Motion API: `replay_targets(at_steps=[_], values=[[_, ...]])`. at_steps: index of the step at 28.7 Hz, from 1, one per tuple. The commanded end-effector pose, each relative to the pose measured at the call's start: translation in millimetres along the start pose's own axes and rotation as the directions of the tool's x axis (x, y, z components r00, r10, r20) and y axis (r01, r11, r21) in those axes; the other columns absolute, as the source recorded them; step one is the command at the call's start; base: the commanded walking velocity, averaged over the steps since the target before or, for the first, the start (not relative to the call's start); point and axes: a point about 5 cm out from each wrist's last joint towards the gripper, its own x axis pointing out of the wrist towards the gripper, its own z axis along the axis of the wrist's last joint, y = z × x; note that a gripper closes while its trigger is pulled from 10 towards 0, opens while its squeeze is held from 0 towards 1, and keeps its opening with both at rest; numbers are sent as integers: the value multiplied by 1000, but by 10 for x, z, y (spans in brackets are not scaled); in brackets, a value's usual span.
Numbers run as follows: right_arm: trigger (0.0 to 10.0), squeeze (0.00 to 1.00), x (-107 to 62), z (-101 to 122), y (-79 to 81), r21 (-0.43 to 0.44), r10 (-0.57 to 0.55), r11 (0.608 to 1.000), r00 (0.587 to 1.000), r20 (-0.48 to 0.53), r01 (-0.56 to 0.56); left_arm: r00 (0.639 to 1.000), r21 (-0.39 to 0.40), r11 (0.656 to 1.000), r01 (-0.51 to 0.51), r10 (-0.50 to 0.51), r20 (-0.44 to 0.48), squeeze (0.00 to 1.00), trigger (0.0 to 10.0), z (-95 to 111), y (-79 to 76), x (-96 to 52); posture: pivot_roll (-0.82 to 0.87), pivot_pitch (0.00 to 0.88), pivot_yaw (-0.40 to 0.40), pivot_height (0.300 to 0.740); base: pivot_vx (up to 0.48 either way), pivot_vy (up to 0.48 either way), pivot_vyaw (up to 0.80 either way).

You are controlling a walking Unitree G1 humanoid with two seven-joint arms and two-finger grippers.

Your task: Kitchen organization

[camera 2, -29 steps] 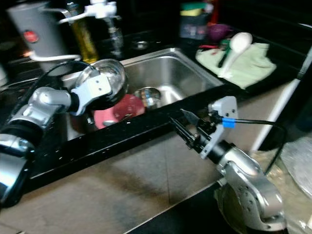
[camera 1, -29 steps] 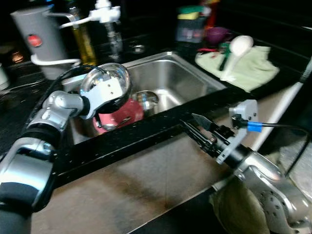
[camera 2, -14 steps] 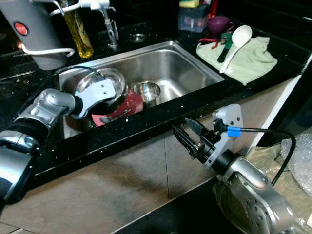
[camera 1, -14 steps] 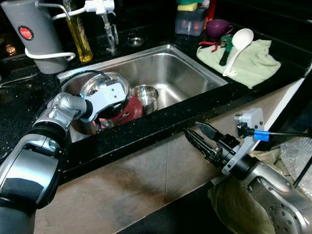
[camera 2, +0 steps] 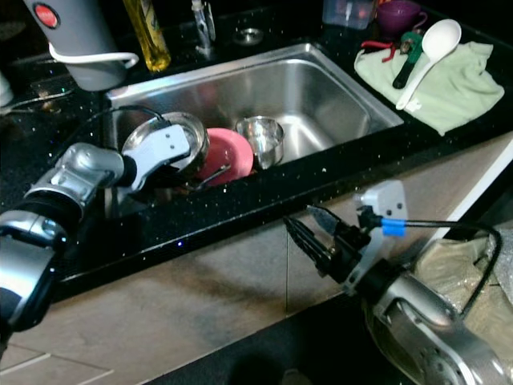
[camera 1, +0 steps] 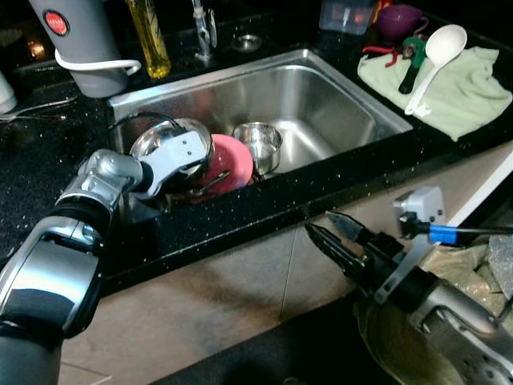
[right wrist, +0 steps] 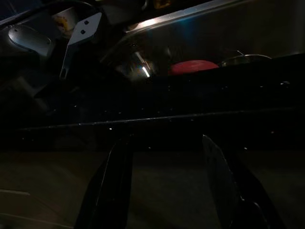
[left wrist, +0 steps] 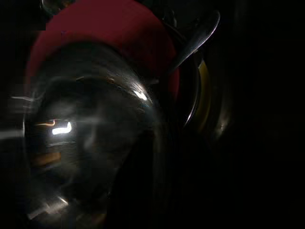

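Black counter surrounds the sink (camera 1: 337, 96); at centre left the left gripper (camera 1: 186, 164) pinches the steel bowl (camera 1: 164, 143), pink plate (camera 1: 227, 160) just beside it. Right gripper (camera 1: 325, 233), spread, hangs lower right, nearer.

Honestly there's no text I can actually read here. The closest thing is a round red badge (camera 1: 55, 22) on the grey appliance (camera 1: 84, 40) up at about 11 o'clock, but its lettering is too small to read.
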Motion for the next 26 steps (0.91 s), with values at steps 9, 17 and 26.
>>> replay_targets(at_steps=[9, 17, 26], values=[[10000, 0, 182, 96, -86, 26, 5, 1000, 996, 86, -8, 957, 73, 983, -167, 144, 253, 0, 10000, 635, 361, -271, -113, 154, 76, 740, 0, 0, 0], [10000, 0, 363, 161, -53, 50, 45, 997, 980, 196, -55, 838, 44, 940, -338, 279, 470, 0, 10000, 968, 493, -656, -69, 77, 62, 740, 0, 0, 0], [10000, 0, 650, 195, -38, 43, 101, 992, 956, 274, -118, 606, -204, 837, -508, 515, 606, 0, 10000, 940, 218, -1026, -18, 0, 41, 740, 0, 0, 0]])
